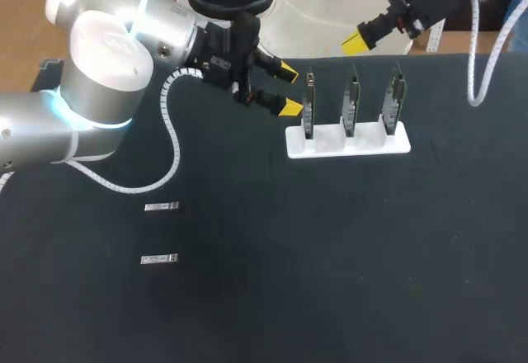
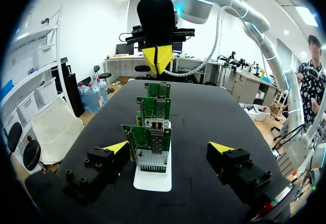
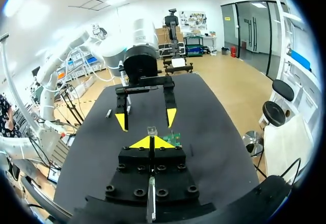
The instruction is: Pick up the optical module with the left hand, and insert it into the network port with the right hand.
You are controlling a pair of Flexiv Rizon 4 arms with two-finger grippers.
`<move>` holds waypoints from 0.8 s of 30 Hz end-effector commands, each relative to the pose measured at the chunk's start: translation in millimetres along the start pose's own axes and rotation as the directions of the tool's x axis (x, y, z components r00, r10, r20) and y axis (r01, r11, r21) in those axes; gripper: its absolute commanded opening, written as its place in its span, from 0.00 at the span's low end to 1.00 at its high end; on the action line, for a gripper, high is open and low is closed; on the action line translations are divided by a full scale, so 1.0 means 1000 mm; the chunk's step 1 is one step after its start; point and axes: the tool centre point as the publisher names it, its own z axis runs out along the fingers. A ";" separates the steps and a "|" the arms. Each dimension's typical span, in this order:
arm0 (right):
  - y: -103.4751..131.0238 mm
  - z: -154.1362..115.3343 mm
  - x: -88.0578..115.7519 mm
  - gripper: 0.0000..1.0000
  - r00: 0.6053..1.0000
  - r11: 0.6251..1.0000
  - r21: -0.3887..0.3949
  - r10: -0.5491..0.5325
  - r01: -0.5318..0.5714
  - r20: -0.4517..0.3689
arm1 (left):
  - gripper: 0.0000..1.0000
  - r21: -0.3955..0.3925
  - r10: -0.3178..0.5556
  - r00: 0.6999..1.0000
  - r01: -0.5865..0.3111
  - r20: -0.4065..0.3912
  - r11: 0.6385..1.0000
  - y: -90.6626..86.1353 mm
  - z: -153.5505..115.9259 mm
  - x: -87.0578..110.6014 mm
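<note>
Two small silver optical modules lie on the black table, one [image 1: 162, 207] behind the other [image 1: 159, 259], left of centre. A white holder [image 1: 346, 143] carries three upright green network cards with ports. My left gripper [image 1: 289, 91] is open at the holder's left end, with nothing in it. In the left wrist view the left gripper [image 2: 169, 147] has the nearest card [image 2: 147, 141] ahead, between its spread fingers without touching. My right gripper [image 1: 356, 44] hangs shut above and behind the holder. In the right wrist view the right gripper [image 3: 151, 142] has nothing clearly in it, and the left gripper [image 3: 146, 119] faces it.
The black table [image 1: 330, 256] stretches wide in front of the holder. A white corrugated cable [image 1: 169, 132] from my left arm loops over the table's left part. Another white cable [image 1: 477, 66] hangs from my right arm at the far right.
</note>
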 end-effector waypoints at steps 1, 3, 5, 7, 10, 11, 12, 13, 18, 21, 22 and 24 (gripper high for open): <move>0.000 -0.015 0.012 0.00 1.000 1.000 -0.010 0.000 0.000 0.015 | 1.00 0.002 -0.001 1.000 0.001 -0.004 1.000 0.001 0.000 -0.001; 0.001 -0.019 0.016 0.00 1.000 1.000 -0.013 0.002 -0.002 0.004 | 1.00 0.002 -0.001 1.000 0.001 -0.004 1.000 0.001 0.000 -0.001; 0.002 -0.022 0.021 0.00 1.000 1.000 -0.015 0.002 -0.003 -0.017 | 1.00 0.002 -0.001 1.000 0.001 -0.004 1.000 0.001 0.000 -0.001; 0.003 -0.024 0.025 0.00 0.999 1.000 -0.013 0.006 -0.006 -0.032 | 1.00 0.002 -0.001 1.000 0.001 -0.004 1.000 0.001 0.000 -0.001; 0.003 -0.025 0.031 0.00 0.999 1.000 -0.009 0.010 -0.010 -0.048 | 1.00 0.002 -0.001 1.000 0.001 -0.004 1.000 0.001 0.000 -0.001; 0.003 -0.026 0.033 0.00 0.999 1.000 -0.009 0.012 -0.013 -0.051 | 1.00 0.002 -0.001 1.000 0.001 -0.004 1.000 0.001 0.000 -0.001; 0.002 -0.026 0.034 0.00 0.998 1.000 -0.008 0.015 -0.015 -0.055 | 1.00 0.002 -0.001 1.000 0.001 -0.004 1.000 0.001 0.000 -0.001; 0.001 -0.026 0.036 0.00 0.998 1.000 -0.002 0.021 -0.021 -0.057 | 1.00 0.002 -0.001 1.000 0.001 -0.004 1.000 0.001 0.000 -0.001; -0.001 -0.027 0.042 0.00 0.998 1.000 0.003 0.029 -0.029 -0.064 | 1.00 0.002 -0.001 1.000 0.001 -0.004 1.000 0.001 0.000 -0.001; 0.000 -0.027 0.044 0.00 0.997 1.000 0.001 0.028 -0.028 -0.072 | 1.00 0.002 -0.001 1.000 0.001 -0.004 1.000 0.001 0.000 -0.001; 0.000 -0.026 0.045 0.00 0.997 1.000 0.002 0.027 -0.026 -0.077 | 1.00 0.002 -0.001 1.000 0.001 -0.004 1.000 0.001 0.000 -0.001; 0.001 -0.025 0.046 0.00 0.996 1.000 0.002 0.025 -0.025 -0.088 | 1.00 0.002 -0.001 1.000 0.001 -0.004 1.000 0.001 0.000 -0.001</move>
